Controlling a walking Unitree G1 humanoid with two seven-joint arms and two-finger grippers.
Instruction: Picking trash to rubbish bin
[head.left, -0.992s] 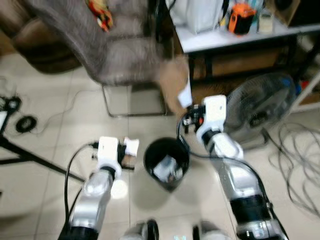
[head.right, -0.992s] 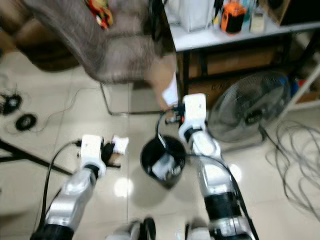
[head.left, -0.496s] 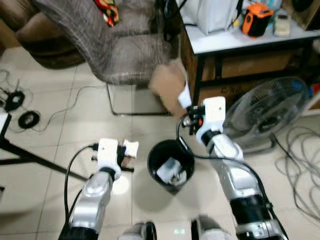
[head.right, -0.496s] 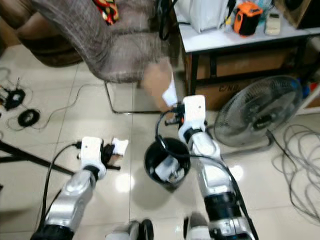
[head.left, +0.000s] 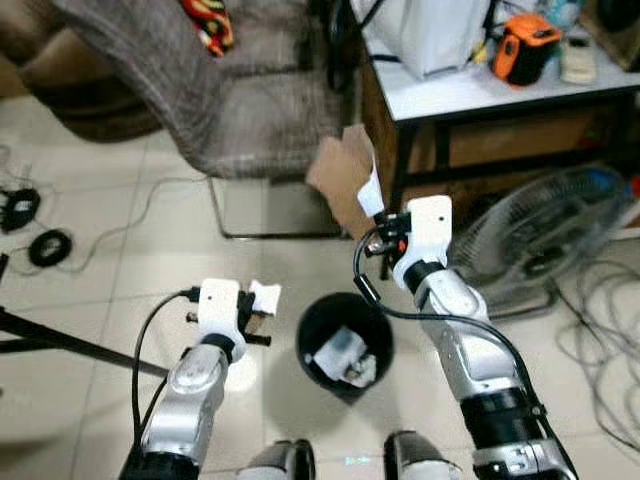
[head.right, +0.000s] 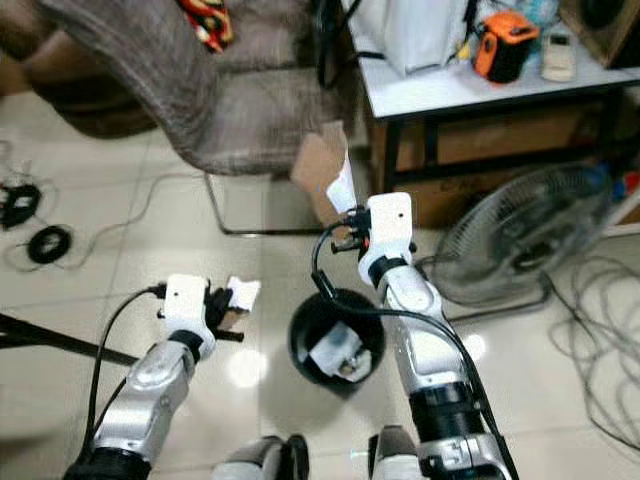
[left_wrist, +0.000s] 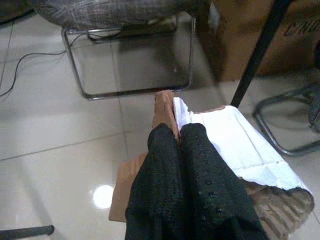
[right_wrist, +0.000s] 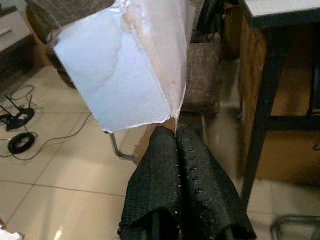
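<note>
Bin (head.left: 345, 345) sits between both grippers. Left gripper (left_wrist: 179, 137) pinches a small cardboard scrap (left_wrist: 235, 150) beside it. Right gripper (right_wrist: 176, 132) pinches a big cardboard piece (head.left: 345, 180) just past it.

bin (head.left: 345, 345) between arms, chair (head.left: 240, 110) behind

grey chair (head.left: 240, 100) | floor fan (head.left: 545, 240) | white table (head.left: 500, 85) with orange device (head.left: 527, 45) | floor cables (head.left: 30, 225)
</note>
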